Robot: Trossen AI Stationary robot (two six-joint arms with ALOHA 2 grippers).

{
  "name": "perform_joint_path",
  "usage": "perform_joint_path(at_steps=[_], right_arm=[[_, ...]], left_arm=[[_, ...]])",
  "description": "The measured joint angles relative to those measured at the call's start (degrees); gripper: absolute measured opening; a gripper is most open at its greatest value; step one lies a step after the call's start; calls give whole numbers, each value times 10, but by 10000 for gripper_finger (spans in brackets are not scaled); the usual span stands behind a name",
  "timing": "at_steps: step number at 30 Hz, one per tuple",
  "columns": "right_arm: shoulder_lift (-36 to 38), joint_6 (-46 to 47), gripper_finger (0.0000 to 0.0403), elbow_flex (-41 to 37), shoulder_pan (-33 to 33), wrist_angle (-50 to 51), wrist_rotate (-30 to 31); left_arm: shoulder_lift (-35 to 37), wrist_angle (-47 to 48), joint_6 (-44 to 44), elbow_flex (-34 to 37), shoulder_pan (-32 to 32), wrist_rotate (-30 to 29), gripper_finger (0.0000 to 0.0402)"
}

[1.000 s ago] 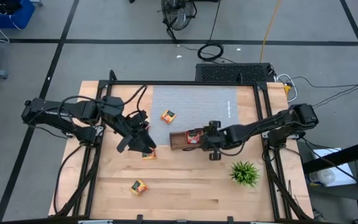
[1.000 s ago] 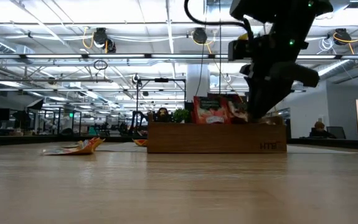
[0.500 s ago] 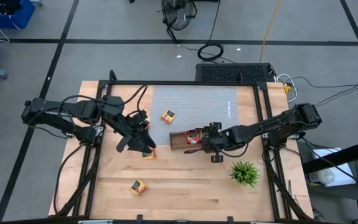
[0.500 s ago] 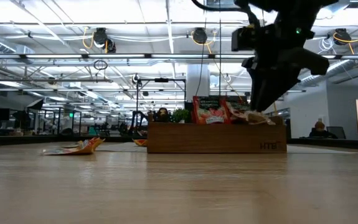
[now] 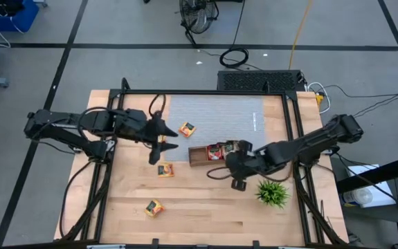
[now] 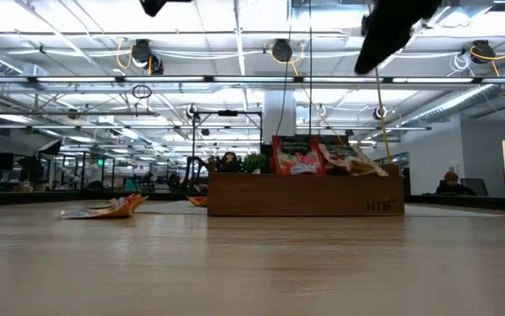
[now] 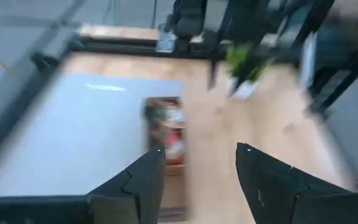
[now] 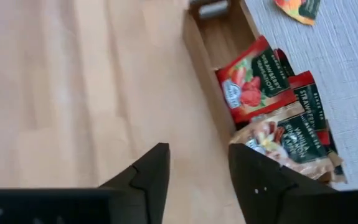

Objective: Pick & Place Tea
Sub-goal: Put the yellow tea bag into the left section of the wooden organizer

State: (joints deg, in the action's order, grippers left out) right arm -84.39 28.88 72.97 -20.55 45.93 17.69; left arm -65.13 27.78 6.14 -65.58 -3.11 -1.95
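Observation:
The brown wooden tray [image 5: 200,155] sits mid-table with several tea sachets in it, red ones [image 8: 252,81] and a pale one [image 8: 291,144], standing up over its rim in the low view [image 6: 300,156]. Four more tea sachets lie flat: one on the grey mat [image 5: 187,128], three on the wood [image 5: 165,170] [image 5: 154,207]. My right gripper [image 8: 198,168] hangs open over the bare wood just on the near side of the tray [image 5: 225,177]. My left gripper [image 7: 200,162] is open above the table, left of the tray [image 5: 163,149], with nothing between its fingers.
A spiky green plant [image 5: 273,192] stands near the right gripper, toward the near right corner. The grey mat [image 5: 216,114] covers the far middle of the table. Black frame rails [image 5: 295,131] run along the table's sides. Bare wood lies toward the near edge.
My right gripper has let go of a pale sachet, which now lies in the tray's right end. It has risen and drawn back toward the table's near edge. My left gripper has come down a little and rolled about, now pointing across toward the tray.

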Motion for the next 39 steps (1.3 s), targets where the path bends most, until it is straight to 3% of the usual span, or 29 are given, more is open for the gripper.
perform_joint_path(at_steps=[6,10,14,21,30,39], right_arm=[[70,15,197,0,-37,-11,0],[113,-7,215,0,-48,-22,0],[137,-18,219,0,-51,-21,1],[156,-28,216,0,-50,-30,1],[158,-42,215,0,-50,-88,0],[158,-47,219,0,-48,-93,34]], left_arm=[[-41,62,-216,0,31,-11,198],[-91,134,-280,1,66,-11,198],[-135,142,-330,0,105,6,198],[-218,136,-490,0,162,19,198],[-319,106,-567,0,231,37,198],[-359,74,-596,0,237,69,198]])
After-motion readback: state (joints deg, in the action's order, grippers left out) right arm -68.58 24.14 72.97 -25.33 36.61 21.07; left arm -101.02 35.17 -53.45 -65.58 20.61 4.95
